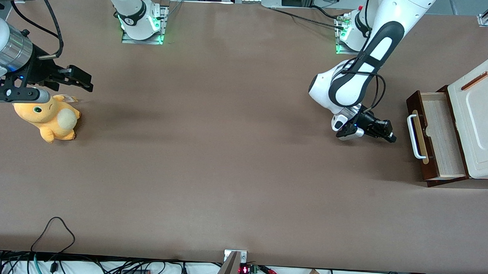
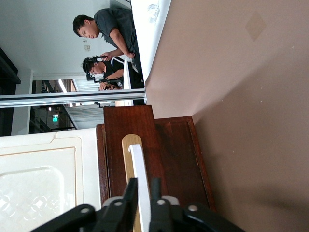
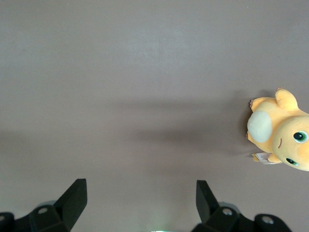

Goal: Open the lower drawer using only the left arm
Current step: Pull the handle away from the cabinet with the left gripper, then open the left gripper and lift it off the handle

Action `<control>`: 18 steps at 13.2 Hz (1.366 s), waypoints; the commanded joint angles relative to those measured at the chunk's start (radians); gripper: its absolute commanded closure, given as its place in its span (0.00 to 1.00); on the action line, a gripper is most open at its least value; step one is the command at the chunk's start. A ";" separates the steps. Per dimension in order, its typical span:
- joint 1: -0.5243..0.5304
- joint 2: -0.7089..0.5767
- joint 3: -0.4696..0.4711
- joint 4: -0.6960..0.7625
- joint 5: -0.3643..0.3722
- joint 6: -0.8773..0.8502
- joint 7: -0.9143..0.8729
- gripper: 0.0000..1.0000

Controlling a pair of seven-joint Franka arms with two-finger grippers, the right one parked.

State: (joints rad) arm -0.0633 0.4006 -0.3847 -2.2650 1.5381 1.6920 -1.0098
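Observation:
The lower drawer [image 1: 442, 131] stands pulled out of the cream-white cabinet [image 1: 482, 117], its pale wood inside showing. Its dark brown front [image 2: 169, 154] carries a long white bar handle [image 1: 414, 137] on a tan strip. My left arm [image 1: 368, 64] reaches down toward it. The left gripper [image 1: 391, 136] hovers just in front of the handle, a small gap apart from it. In the left wrist view the gripper [image 2: 144, 186] points straight at the white handle [image 2: 137, 162], its fingers a narrow gap apart with nothing held between them.
A small copper-brown bar [image 1: 475, 80] sits on the cabinet's cream panel. An orange plush toy [image 1: 50, 116] lies toward the parked arm's end of the table. Both arm bases [image 1: 347, 33] stand at the table edge farthest from the front camera.

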 commanded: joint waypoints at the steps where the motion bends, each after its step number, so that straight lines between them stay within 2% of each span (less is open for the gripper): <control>1: 0.008 -0.020 0.003 0.004 -0.004 0.012 0.033 0.09; 2: 0.010 -0.026 0.003 0.012 -0.047 0.021 0.033 0.00; 5: 0.010 -0.061 0.003 0.096 -0.253 0.104 0.062 0.00; 10: 0.049 -0.153 0.006 0.312 -0.687 0.110 0.406 0.00; 12: 0.082 -0.198 0.010 0.378 -0.845 0.101 0.494 0.00; 16: 0.123 -0.259 0.023 0.482 -1.113 0.057 0.560 0.00; 18: 0.132 -0.290 0.050 0.551 -1.232 0.006 0.649 0.00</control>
State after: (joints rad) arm 0.0571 0.1385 -0.3509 -1.7784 0.4086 1.7543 -0.4517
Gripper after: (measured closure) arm 0.000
